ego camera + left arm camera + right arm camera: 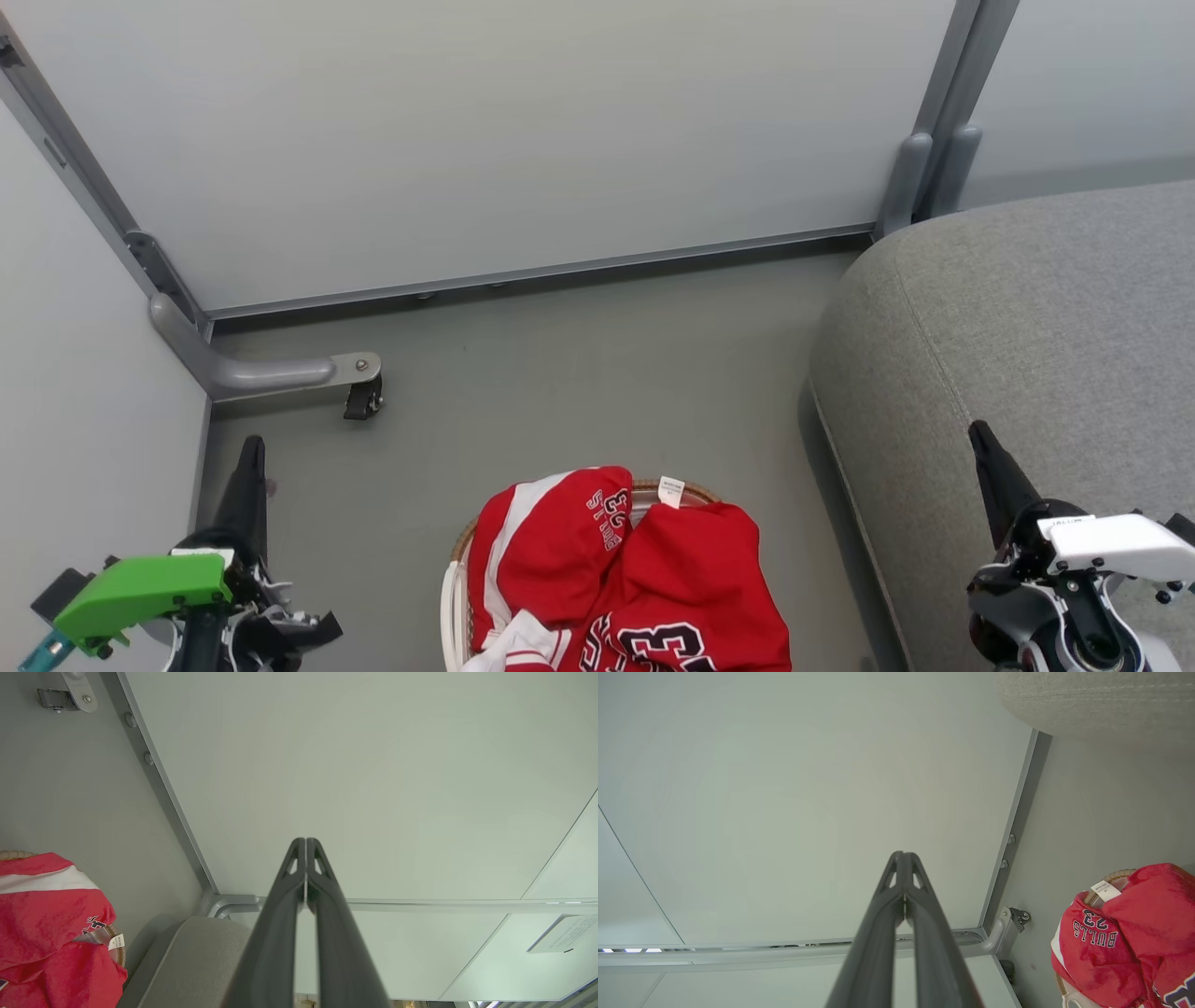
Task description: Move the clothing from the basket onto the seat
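Red clothing (616, 569) is heaped in the basket (455, 597) at the bottom centre of the head view: one garment with a white stripe and small lettering, and a jersey with a black-and-white "23" (667, 644). The same clothing (46, 933) lies at the lower left of the left wrist view, and the clothing (1125, 938) at the lower right of the right wrist view. The grey seat (1027, 373) fills the right side. My left gripper (250, 448) hangs shut and empty left of the basket. My right gripper (978, 431) is shut and empty over the seat's front part.
Pale partition panels (523, 131) on grey metal frames close off the back and left. A grey panel foot with a black caster (362, 399) juts onto the grey floor (560, 373) at the left. Bare floor lies between the panels, basket and seat.
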{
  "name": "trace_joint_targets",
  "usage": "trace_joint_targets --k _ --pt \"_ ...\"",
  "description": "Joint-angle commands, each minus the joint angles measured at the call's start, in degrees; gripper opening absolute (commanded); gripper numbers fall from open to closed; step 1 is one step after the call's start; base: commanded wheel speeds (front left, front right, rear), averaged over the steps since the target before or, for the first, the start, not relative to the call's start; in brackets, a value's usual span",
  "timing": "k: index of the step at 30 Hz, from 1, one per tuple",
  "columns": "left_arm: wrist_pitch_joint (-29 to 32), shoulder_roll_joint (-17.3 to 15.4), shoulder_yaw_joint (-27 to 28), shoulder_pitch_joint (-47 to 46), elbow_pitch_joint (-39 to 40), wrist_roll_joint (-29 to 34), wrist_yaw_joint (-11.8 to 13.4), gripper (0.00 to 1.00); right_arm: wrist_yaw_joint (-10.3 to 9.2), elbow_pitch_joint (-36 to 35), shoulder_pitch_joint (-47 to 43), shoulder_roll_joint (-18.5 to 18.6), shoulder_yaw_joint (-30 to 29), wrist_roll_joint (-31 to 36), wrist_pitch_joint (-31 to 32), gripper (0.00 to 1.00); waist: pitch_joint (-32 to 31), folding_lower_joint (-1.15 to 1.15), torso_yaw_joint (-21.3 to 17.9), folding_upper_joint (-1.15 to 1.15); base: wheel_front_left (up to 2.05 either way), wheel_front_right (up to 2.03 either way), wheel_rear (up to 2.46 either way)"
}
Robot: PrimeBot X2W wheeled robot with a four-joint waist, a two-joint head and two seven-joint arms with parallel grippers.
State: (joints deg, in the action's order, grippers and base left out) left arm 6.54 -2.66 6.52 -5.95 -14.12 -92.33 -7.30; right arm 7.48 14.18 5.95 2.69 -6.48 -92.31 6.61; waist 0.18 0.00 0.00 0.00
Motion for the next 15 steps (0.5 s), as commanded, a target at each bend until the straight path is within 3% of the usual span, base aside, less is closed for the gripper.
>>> trace_joint_targets --k 1,15 --pt "0.0 0.0 0.0 0.1 -0.1 0.0 0.0 1.00 0.00 0.1 -0.1 0.0 0.0 0.0 0.0 1.00 0.0 0.00 0.0 0.00 0.00 0.00 0.00" --pt "-3.1 0.3 -3.6 1.4 -1.5 2.2 0.0 1.00 0.00 1.6 -1.7 -0.5 1.5 3.2 -3.1 1.00 0.0 0.00 0.0 0.00 0.00 0.00 0.00"
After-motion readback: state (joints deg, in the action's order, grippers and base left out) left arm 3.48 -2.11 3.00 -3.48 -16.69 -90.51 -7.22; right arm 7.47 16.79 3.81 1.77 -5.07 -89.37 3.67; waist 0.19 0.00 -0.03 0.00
